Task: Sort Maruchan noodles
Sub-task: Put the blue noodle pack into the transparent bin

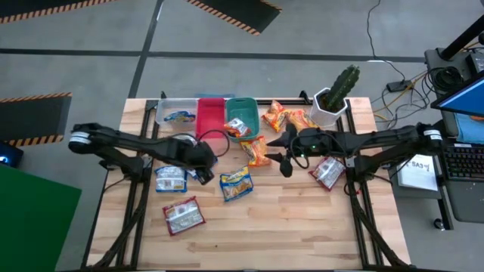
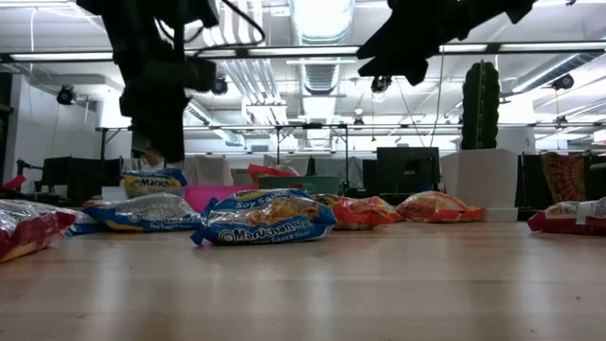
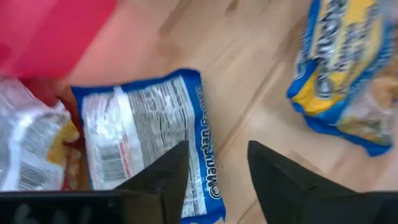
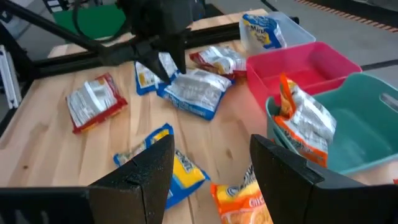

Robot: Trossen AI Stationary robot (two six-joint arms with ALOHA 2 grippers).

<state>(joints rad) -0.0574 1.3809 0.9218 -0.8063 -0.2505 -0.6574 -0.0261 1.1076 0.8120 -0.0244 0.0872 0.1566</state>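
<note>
1. The wooden table point(image 1: 302, 227) sits on a grey workshop floor with striped hazard mats; monitors and ceiling ducts show beyond it.
2. Three bins, clear point(image 1: 175, 110), red point(image 1: 211, 115) and teal point(image 1: 242, 113), lie ahead of both grippers.
3. Noodle packets are scattered around the grippers.
4. The left gripper point(image 3: 214, 163), fingers parted and empty, hovers just above a blue packet point(image 3: 146, 140). Judging from this, a pick is underway: descend, clamp.
5. The right gripper point(image 4: 211, 165) waits, spread, near the teal bin.
</note>
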